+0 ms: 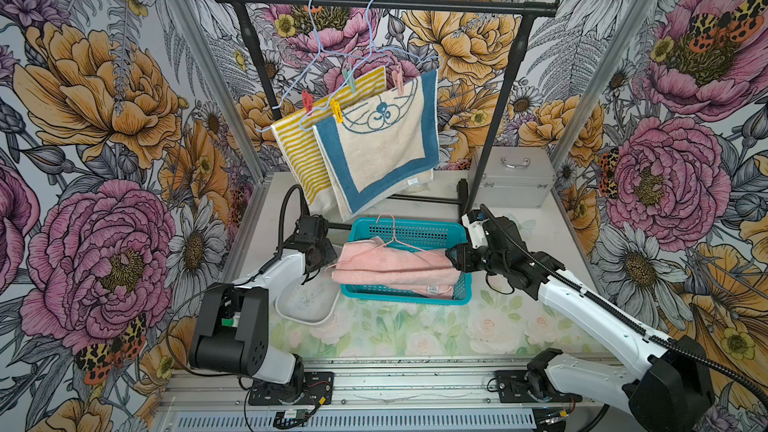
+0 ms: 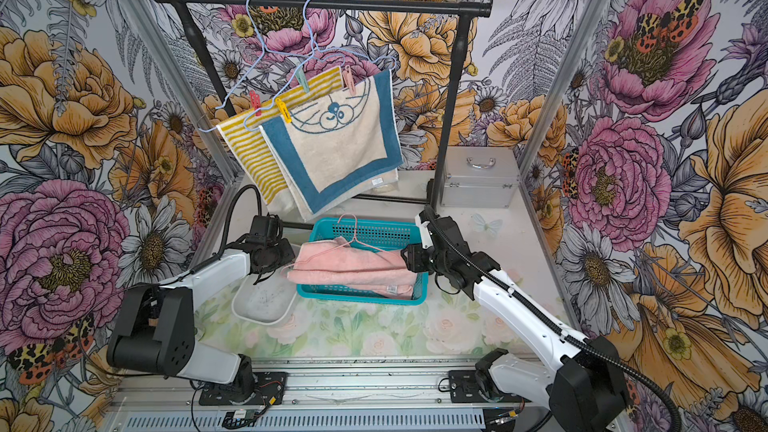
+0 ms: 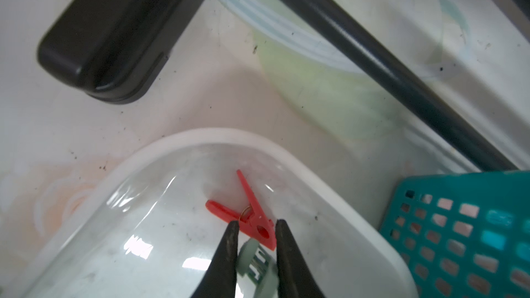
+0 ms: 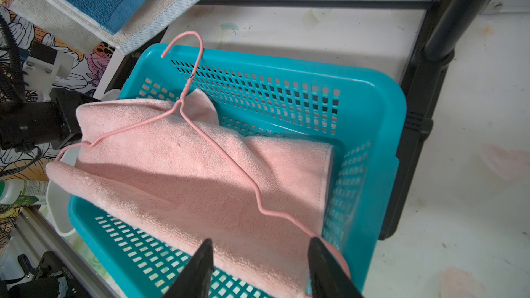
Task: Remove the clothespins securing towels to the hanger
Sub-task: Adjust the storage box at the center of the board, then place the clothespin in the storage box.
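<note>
The black rack (image 1: 386, 4) spans the back of the counter (image 1: 415, 326), its right post just beside a silver case (image 1: 511, 184) in the back corner. The widest open stretch of counter lies in front of the teal basket (image 1: 407, 228), toward the arm bases, with more to the basket's right.

Two towels hang from blue hangers (image 1: 320, 35) on the rack: the cream towel (image 1: 386, 147) in front and the striped towel (image 1: 295, 151) behind it. Their lower edges hang above the basket's back rim.

The pink towel (image 1: 390, 268) lies in the basket under a pink hanger (image 4: 218, 150), and its left end spills over the rim toward the white tray (image 1: 307, 309) just beside it.

The right end effector (image 4: 261, 243) sits at the towel's right end with its fingers about half spread above the cloth. The hanger's wire runs against one finger.

The left end effector (image 3: 256, 225) hangs over the tray, drawn narrow, pinching a small grey-green object above a loose red clothespin (image 3: 252, 216).

On the striped towel sit a red pin (image 1: 307, 101) and a mint pin (image 1: 350, 76). On the cream towel sit a yellow pin (image 1: 336, 110) and a pale pink pin (image 1: 397, 78).
</note>
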`<state>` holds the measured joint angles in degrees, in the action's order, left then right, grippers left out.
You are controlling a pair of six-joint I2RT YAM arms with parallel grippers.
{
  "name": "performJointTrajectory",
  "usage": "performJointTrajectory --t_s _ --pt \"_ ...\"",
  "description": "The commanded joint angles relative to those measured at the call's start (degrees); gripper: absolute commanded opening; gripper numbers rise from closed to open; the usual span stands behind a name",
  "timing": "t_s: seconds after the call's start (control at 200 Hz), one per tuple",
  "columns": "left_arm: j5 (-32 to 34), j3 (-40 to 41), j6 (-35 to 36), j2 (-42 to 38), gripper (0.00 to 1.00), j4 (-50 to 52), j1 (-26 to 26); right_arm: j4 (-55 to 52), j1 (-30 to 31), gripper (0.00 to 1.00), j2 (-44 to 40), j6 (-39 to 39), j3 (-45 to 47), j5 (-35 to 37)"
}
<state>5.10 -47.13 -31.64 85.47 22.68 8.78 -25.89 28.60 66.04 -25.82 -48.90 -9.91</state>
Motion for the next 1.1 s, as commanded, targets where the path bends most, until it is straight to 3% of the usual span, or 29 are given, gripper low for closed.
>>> performJointTrajectory --t_s 0.0,0.46,1.091 --pt "-0.2 -2.8 -0.6 1.5 0.00 -5.0 -0.2 1.6 0.5 0.54 1.0 0.7 -2.0 0.0" --pt "-3.0 -11.5 1.6 10.4 0.00 -9.3 -2.6 1.5 0.5 0.54 1.0 1.2 -2.3 -0.3" --pt "-3.6 -1.6 2.2 -0.1 0.00 -5.2 0.0 1.7 0.5 0.53 3.4 2.6 -3.8 -1.9"
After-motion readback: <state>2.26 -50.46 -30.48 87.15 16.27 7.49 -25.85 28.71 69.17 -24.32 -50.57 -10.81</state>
